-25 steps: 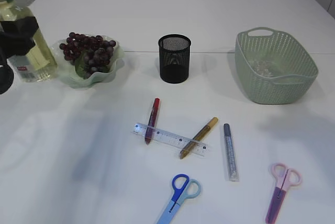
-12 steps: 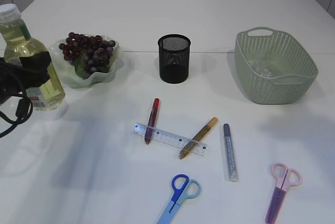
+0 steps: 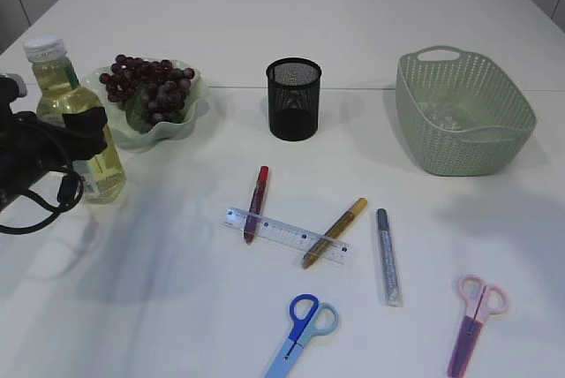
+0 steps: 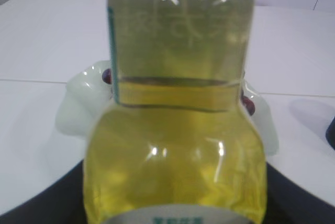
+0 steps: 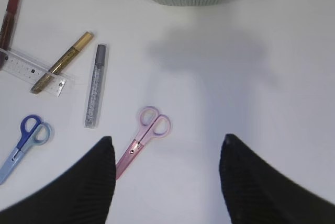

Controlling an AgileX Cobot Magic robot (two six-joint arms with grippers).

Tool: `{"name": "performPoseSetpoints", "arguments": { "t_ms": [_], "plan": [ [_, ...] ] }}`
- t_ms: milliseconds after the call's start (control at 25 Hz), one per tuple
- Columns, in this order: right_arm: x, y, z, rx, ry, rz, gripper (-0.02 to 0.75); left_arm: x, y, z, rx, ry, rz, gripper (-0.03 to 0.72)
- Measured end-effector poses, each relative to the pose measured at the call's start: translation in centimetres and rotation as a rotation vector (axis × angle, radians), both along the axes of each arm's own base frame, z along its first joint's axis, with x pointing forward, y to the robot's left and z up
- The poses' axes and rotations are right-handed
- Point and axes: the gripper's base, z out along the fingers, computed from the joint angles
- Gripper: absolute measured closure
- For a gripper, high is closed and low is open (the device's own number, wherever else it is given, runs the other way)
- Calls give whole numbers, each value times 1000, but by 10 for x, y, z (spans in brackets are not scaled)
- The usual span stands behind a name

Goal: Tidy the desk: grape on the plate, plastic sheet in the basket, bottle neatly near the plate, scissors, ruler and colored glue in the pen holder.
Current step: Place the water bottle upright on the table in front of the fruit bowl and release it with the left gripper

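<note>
The grapes (image 3: 147,85) already lie on the plate (image 3: 190,122), and something pale, probably the plastic sheet, shows dimly inside the basket (image 3: 465,113). The left tool (image 3: 53,144) grips the bottle (image 3: 78,122), a clear one of yellow liquid with a white cap, upright just left of the plate; whether it rests on the worktop (image 3: 177,290) cannot be told. The right tool (image 5: 166,182) hangs open and empty above the pink scissors (image 5: 142,139). Still left for the holder (image 3: 294,99): both scissors, the ruler (image 3: 284,234) and three glue pens.
</note>
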Motion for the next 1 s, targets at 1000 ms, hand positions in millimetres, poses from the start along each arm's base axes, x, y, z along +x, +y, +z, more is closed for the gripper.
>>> {"name": "performPoseSetpoints", "arguments": {
  "t_ms": [1000],
  "plan": [
    [0, 0, 0, -2, 0, 3, 246, 0, -5, -9, 25, 21, -64, 213]
  ]
}}
